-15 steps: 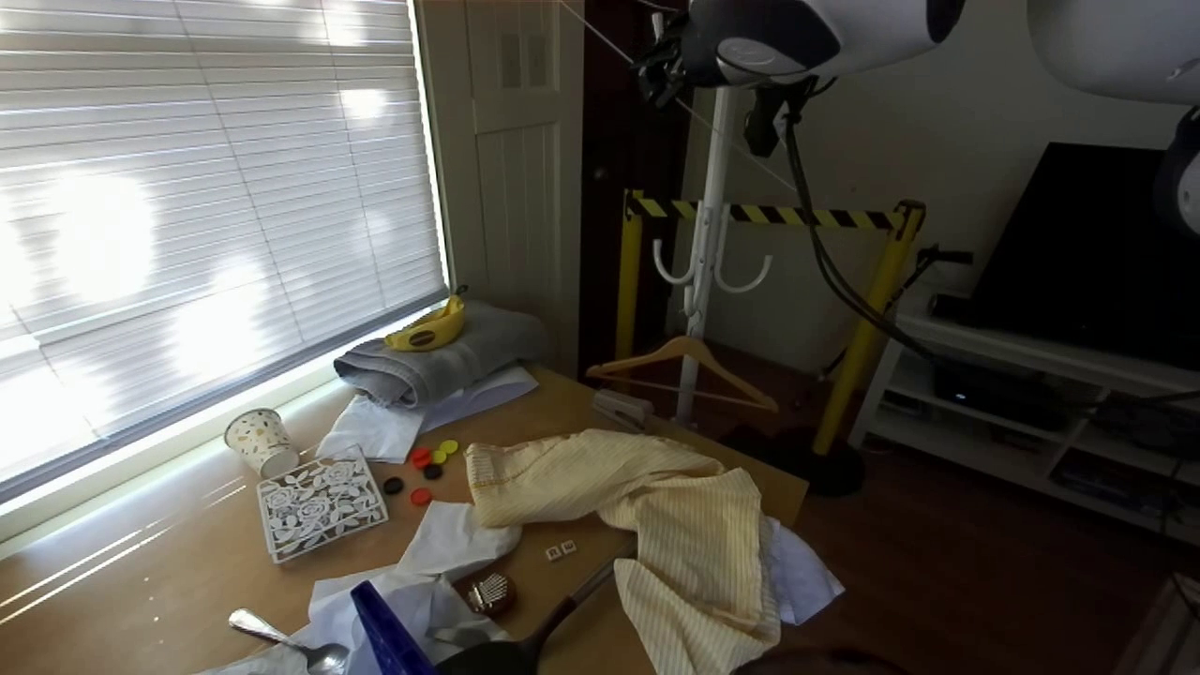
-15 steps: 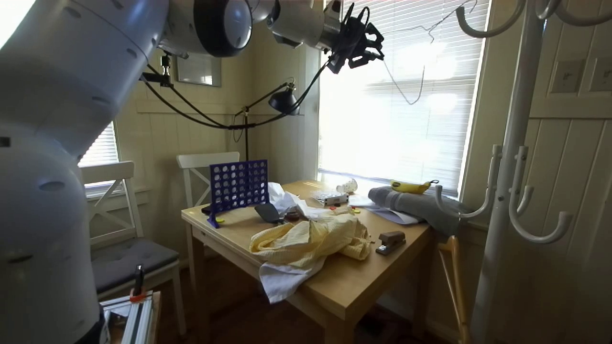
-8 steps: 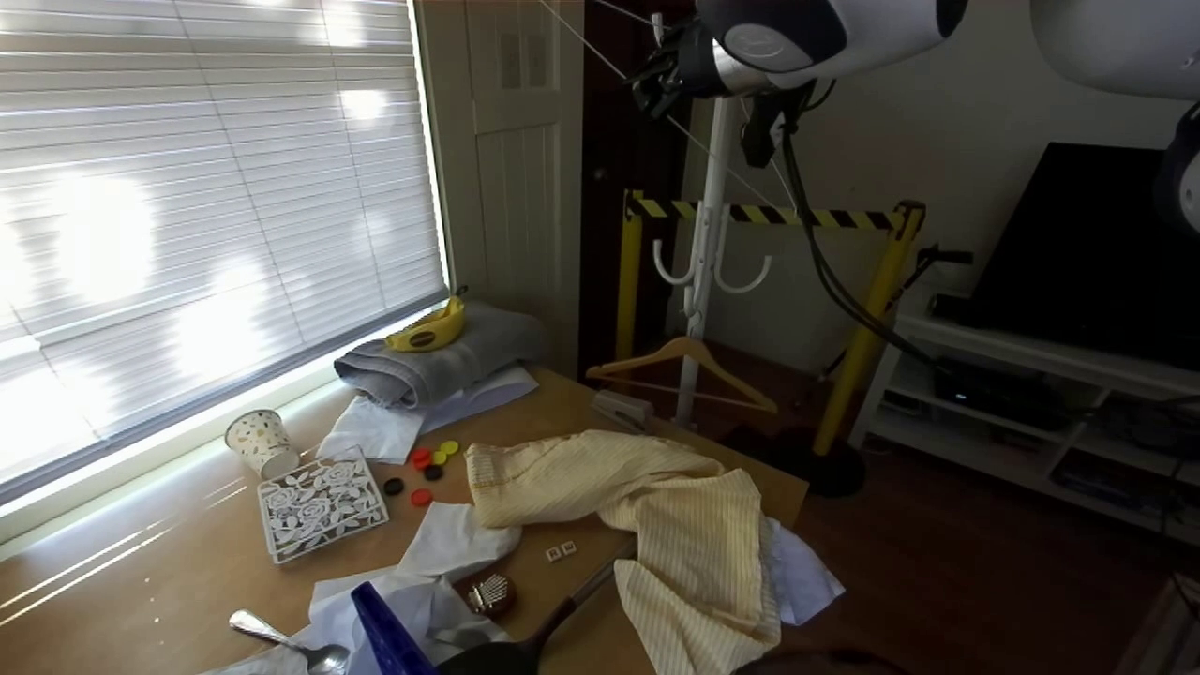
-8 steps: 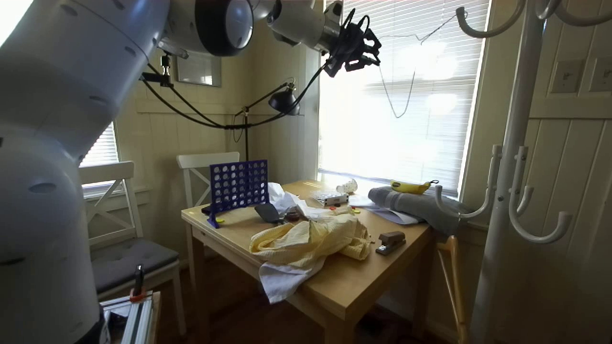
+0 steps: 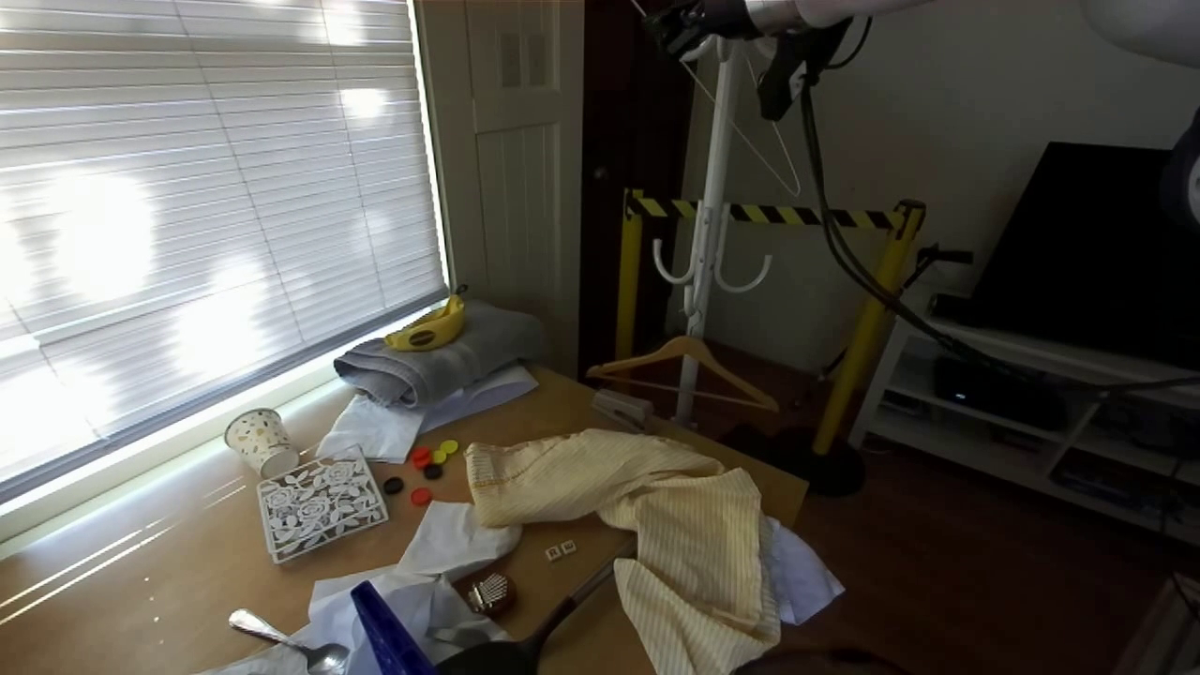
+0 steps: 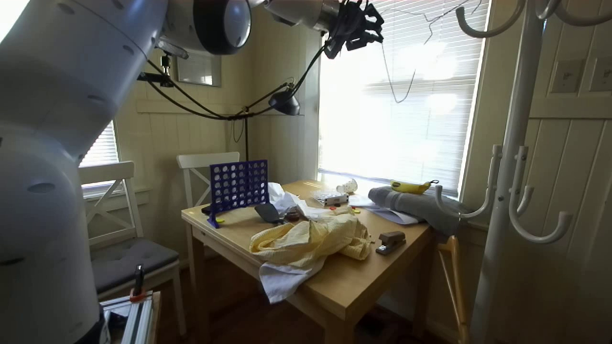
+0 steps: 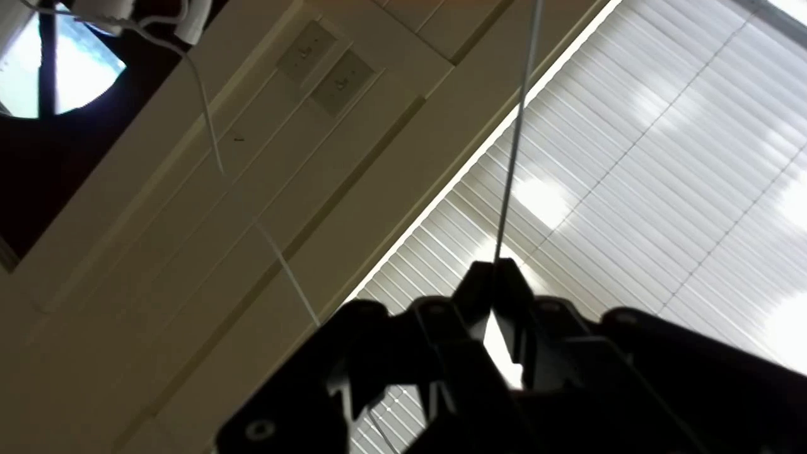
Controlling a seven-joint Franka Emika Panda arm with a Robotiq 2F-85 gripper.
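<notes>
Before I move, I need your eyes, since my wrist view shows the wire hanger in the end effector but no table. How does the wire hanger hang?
Observer: In an exterior view, the bent end of the wire hanger hangs below the end effector.
Operator: And lower down?
Observer: A yellow cloth lies crumpled on the table.
Operator: Anything low beside that table?
Observer: Yes, a wooden hanger, low by the coat rack, visible in both exterior views.
</notes>
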